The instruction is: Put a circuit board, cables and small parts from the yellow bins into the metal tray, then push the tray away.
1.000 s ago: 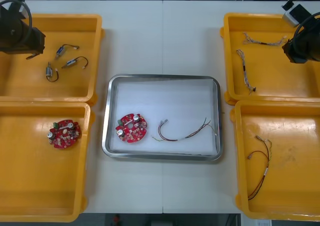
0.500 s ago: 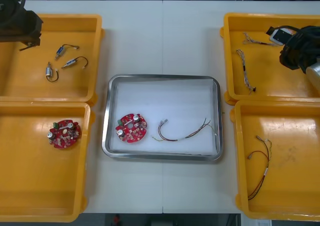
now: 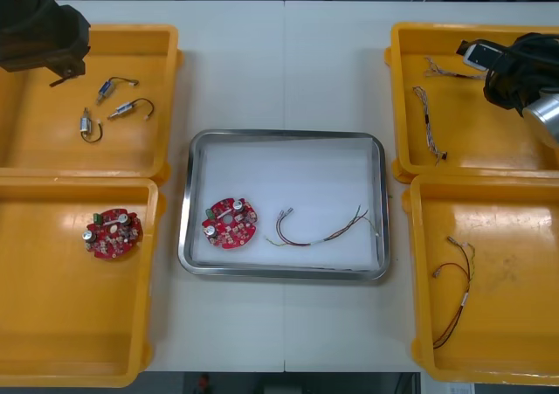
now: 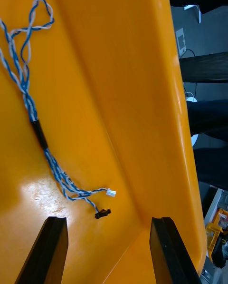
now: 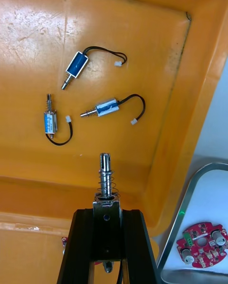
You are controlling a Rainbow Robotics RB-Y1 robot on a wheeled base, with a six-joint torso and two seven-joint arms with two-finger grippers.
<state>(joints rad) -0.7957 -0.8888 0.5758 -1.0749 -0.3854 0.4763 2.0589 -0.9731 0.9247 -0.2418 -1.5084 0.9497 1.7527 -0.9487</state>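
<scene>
My left gripper (image 5: 107,213) is shut on a small metal part (image 5: 106,179) with a spring, held above the far left yellow bin (image 3: 162,79). Three more small metal parts (image 5: 105,108) with black leads lie in that bin. Over the far right yellow bin (image 3: 397,106), my right gripper (image 4: 107,246) is open above the connector end of a twisted blue and white cable (image 4: 29,108). The metal tray (image 3: 284,137) between the bins holds a round red circuit board (image 3: 230,223) and a red and yellow cable (image 3: 323,230). In the front view the left gripper (image 3: 59,69) is at the far left and the right gripper (image 3: 507,84) at the far right.
A second red circuit board (image 3: 113,232) lies in the near left bin (image 3: 79,359). The near right bin (image 3: 419,280) holds another cable (image 3: 456,291). A second blue and white cable (image 3: 428,127) lies in the far right bin. The orange bin wall (image 4: 142,98) rises close beside my right fingers.
The left gripper has drifted a little right and toward the table's far edge with the part. The right arm has swung farther over the far right bin.
</scene>
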